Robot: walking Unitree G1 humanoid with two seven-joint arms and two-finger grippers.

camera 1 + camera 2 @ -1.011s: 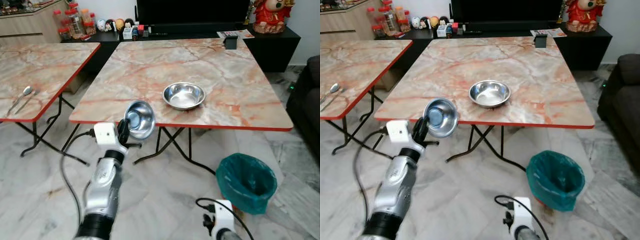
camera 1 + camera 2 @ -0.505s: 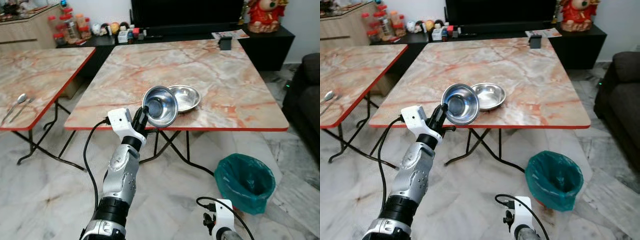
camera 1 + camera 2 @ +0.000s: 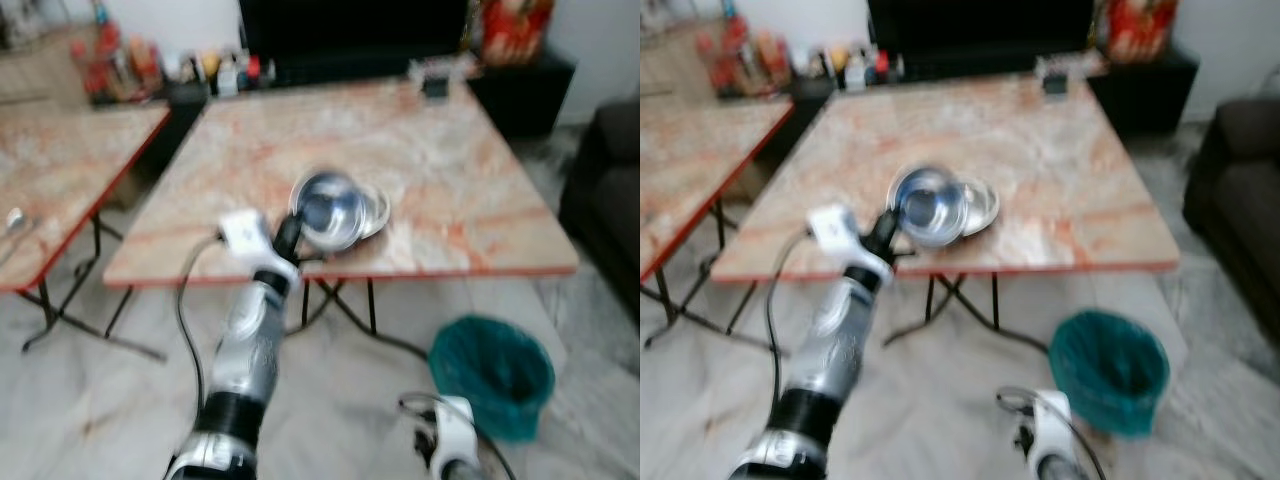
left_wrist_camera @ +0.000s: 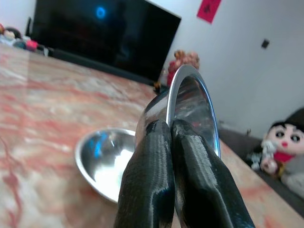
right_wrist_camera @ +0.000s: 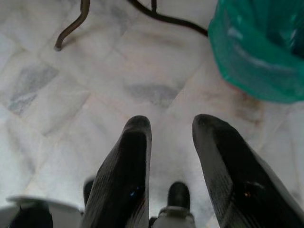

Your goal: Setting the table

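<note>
While left jaws pinch it: 1 steel bowl (image 4: 190,102) above 2nd bowl (image 4: 107,156); right jaws spread.

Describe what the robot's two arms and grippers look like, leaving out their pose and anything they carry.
The left arm is silver metal with a black band near its base, a white block at the wrist and a black cable looping off it. The left gripper has two long, glossy black fingers. The right gripper has the same black fingers; its wrist is white with a black cable.

Even indoor daylight; both eye views motion-blurred, wrist views sharper, with soft backgrounds.
</note>
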